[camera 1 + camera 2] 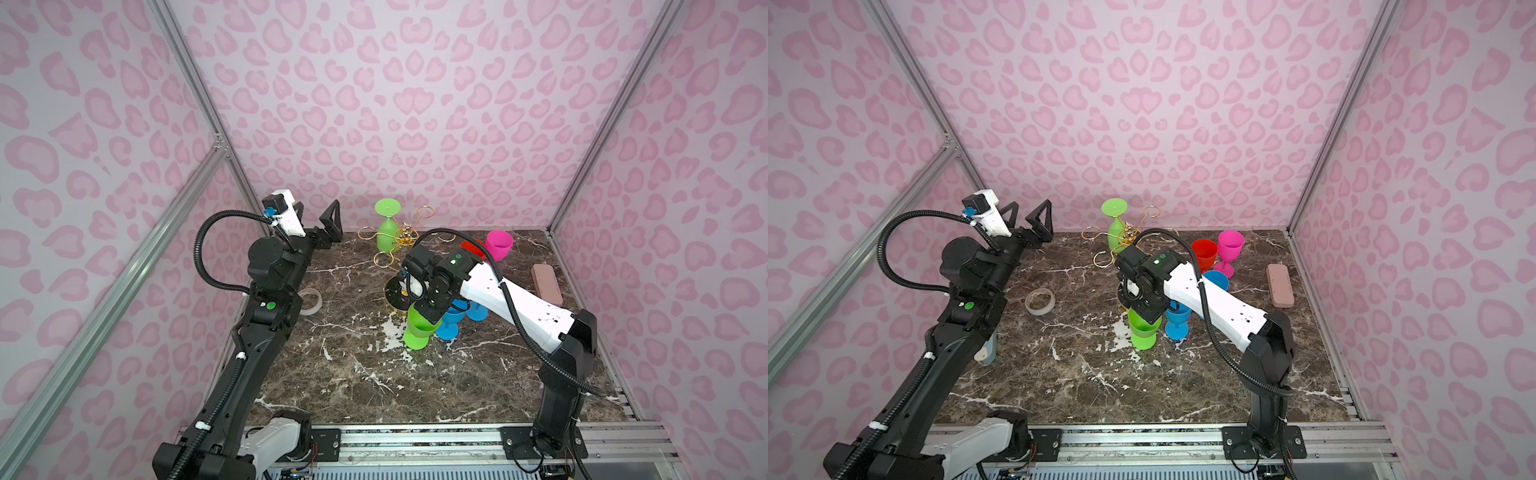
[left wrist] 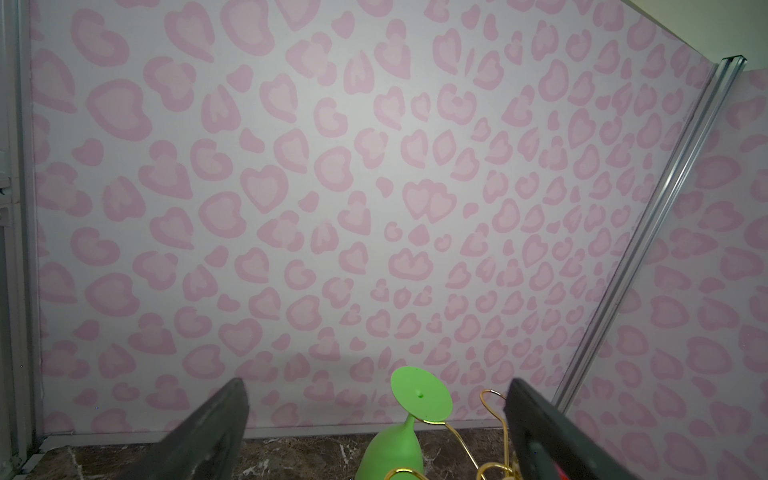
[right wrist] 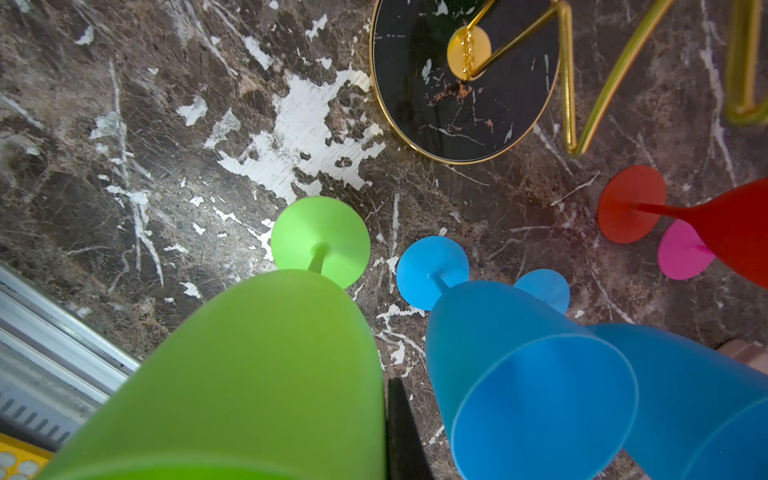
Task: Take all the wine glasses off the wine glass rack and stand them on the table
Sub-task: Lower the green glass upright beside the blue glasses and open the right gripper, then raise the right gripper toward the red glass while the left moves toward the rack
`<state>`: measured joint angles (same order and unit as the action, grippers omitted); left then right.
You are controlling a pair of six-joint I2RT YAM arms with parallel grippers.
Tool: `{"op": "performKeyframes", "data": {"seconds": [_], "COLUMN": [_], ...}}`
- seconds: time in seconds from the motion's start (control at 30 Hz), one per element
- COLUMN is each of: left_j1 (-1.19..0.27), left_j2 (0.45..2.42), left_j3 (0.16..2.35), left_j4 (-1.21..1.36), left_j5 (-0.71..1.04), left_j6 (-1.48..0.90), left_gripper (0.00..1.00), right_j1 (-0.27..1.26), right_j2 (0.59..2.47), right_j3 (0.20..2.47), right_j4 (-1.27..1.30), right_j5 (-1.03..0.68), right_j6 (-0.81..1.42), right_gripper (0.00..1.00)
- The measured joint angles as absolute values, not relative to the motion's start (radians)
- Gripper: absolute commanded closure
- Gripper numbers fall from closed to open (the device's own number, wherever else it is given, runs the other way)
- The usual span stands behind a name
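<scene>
1 wine glass rack (image 1: 405, 237) stands at the back middle of the table (image 1: 374, 395). 1 green wine glass (image 1: 386, 239) hangs on it, foot up, long axis vertical. The left gripper (image 1: 1030, 210), spread wide, hovers apart to its left. The right gripper (image 1: 430, 318) pinches 1 standing green glass (image 1: 417, 334) (6 in all, with 2 blue glasses (image 1: 1177, 320), 1 red glass (image 1: 1204, 253), 1 pink glass (image 1: 1229, 247)).

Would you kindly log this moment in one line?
left tool open facing rack; right tool shut on upright green glass; hung green glass racked
</scene>
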<state>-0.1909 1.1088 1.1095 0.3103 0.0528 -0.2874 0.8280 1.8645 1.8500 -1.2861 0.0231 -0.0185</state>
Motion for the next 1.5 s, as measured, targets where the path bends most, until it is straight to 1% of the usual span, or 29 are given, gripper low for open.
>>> {"op": "performKeyframes", "data": {"seconds": [0.3,0.37,0.47,0.67,0.9,1.13,1.27,1.4,1.5], "left_j1": [-0.189,-0.189,-0.188,-0.187,-0.182,-0.173,-0.15,-0.104,-0.078], "left_j2": [1.111,1.114,1.116,1.12,1.122,1.148,1.186,1.238,1.277], "left_j3": [1.11,1.11,1.109,1.109,1.109,1.111,1.149,1.2,1.219], "left_j4": [0.31,0.31,0.309,0.309,0.308,0.282,0.231,0.187,0.159], "left_j5": [0.053,0.053,0.053,0.053,0.047,0.017,0.013,0.072,0.133], "left_j6": [-0.287,-0.287,-0.287,-0.287,-0.287,-0.314,-0.353,-0.427,-0.477], "left_gripper": [0.03,0.03,0.03,0.03,0.03,0.02,0.0,0.04,0.05], "right_j1": [0.794,0.792,0.788,0.784,0.782,0.765,0.735,0.694,0.664], "right_j2": [1.893,1.905,1.922,1.932,1.922,1.828,1.712,1.55,1.457], "right_j3": [1.835,1.835,1.835,1.837,1.848,1.879,1.871,1.778,1.698], "right_j4": [-1.245,-1.24,-1.235,-1.226,-1.225,-1.222,-1.201,-1.119,-1.056], "right_j5": [0.01,0.006,0.007,0.022,0.02,-0.026,-0.059,-0.125,-0.178], "right_j6": [-0.019,-0.019,-0.019,-0.019,-0.019,-0.017,-0.01,0.012,0.021], "right_gripper": [1.0,0.99,0.93,0.78,0.72,0.68,0.63,0.55,0.54]}}
